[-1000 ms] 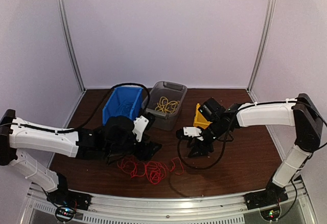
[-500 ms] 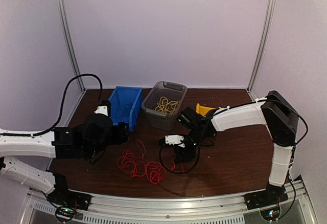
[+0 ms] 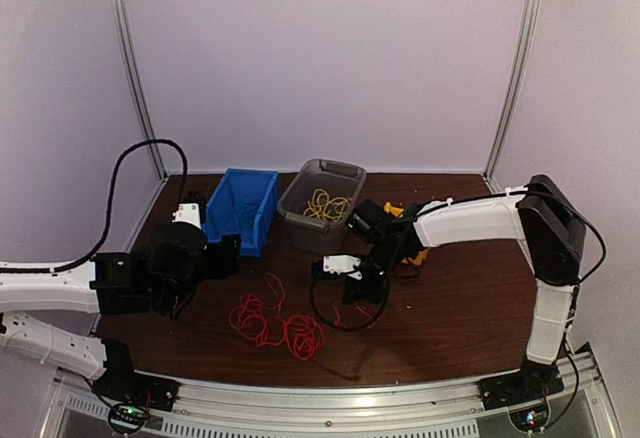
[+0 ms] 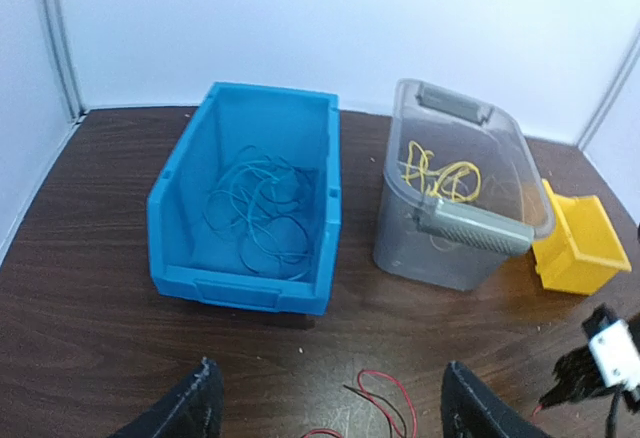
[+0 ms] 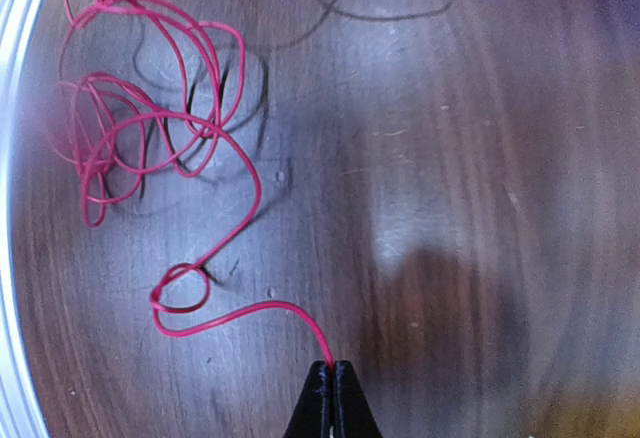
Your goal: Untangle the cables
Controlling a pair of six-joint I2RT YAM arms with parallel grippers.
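Moved since a second ago: left tool (image 4: 330, 363), drawn back leftward off the red cables (image 3: 275, 323) to a spot just in front of the blue bin (image 3: 240, 210). Right tool (image 5: 330, 368) lowered and shifted slightly leftward over the middle of the worktop (image 3: 470, 298), close to the right edge of the red heap.

Three bins in a row at the back of the worktop:
- Blue bin at left, open-topped, holding loose loops of blue cables (image 4: 262, 213).
- Grey bin (image 3: 322, 203) in the middle, see-through, just beside the blue one, holding curled yellow cables (image 3: 326, 204).
- Yellow bin at right, the smallest, near the grey bin, largely hidden behind the right arm from above.

Red cables out on the worktop in front of the bins, heaped in one tangle of many loops. Strand count impossible to tell; likewise for the blue and the yellow.

Two tools:
- Left tool with fingers spread wide apart, gripping nothing, facing the blue and grey bins, a bent loop of red cable just ahead of it.
- Right tool with fingers pressed together, pinching the end of one red strand. From that pinch, a curve along the worktop, one small loop, then on into the tangle.
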